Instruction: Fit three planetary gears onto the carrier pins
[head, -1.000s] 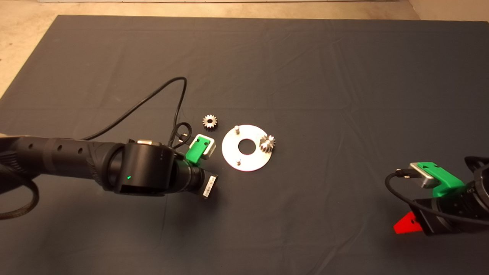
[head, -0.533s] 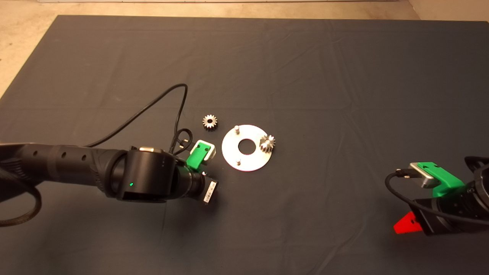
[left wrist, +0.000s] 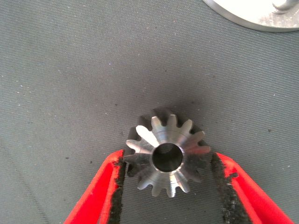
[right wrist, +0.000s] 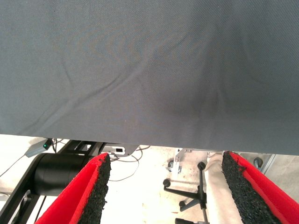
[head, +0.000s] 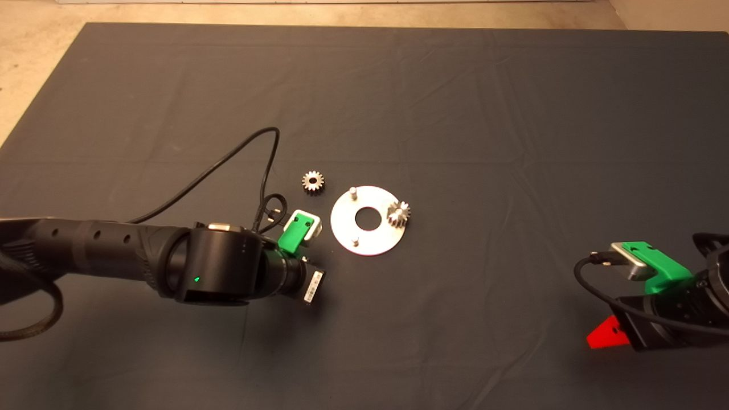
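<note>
The left end effector sits low over the dark mat on the counter, just beside the flat round silver carrier disc. Its 2 red fingers straddle a small silvery toothed steel gear lying flat, bore up. The black pads stand at the tooth tips on both sides, part-closed around the gear; whether they press yet is not clear.

A second small silvery gear lies loose on the mat just beyond the disc's far-left edge, and a third sits on the disc's right-hand pin. 2 short silvery pins are bare: 1 at the far side, 1 at the near side.

The gear looks solid metal, so stiff, dense for its size and not fragile. Its tooth tips are narrow and smooth, likely to slip or twist in rubbery pads. Gripping across opposite teeth, level and centred on the bore, should keep it flat for the pin.

The right end effector waits at the mat's near-right edge, fingers wide apart and empty.
</note>
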You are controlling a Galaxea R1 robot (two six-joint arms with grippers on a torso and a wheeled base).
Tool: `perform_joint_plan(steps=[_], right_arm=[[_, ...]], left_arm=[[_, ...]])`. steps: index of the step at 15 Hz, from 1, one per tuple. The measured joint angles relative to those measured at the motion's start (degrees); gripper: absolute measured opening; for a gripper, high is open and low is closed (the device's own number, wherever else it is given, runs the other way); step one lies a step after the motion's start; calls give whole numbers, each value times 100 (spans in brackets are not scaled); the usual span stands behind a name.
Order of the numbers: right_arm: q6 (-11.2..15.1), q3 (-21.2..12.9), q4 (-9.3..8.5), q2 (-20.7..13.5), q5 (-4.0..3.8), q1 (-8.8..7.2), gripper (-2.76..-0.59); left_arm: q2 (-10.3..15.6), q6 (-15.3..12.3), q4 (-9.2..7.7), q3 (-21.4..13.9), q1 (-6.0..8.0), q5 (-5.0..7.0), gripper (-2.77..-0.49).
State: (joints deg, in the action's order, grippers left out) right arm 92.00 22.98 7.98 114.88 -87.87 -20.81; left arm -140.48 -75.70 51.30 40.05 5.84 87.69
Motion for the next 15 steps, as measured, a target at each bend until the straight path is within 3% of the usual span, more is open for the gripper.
perform_joint_plan(steps=[3, 15], right_arm=[[0, 0, 0, 0, 0, 0, -160], [0, 0, 0, 0, 0, 0, -160]], left_arm=[[-1, 1, 22, 0, 0, 13, -222], [-1, 1, 52, 0, -14, 18, -240]])
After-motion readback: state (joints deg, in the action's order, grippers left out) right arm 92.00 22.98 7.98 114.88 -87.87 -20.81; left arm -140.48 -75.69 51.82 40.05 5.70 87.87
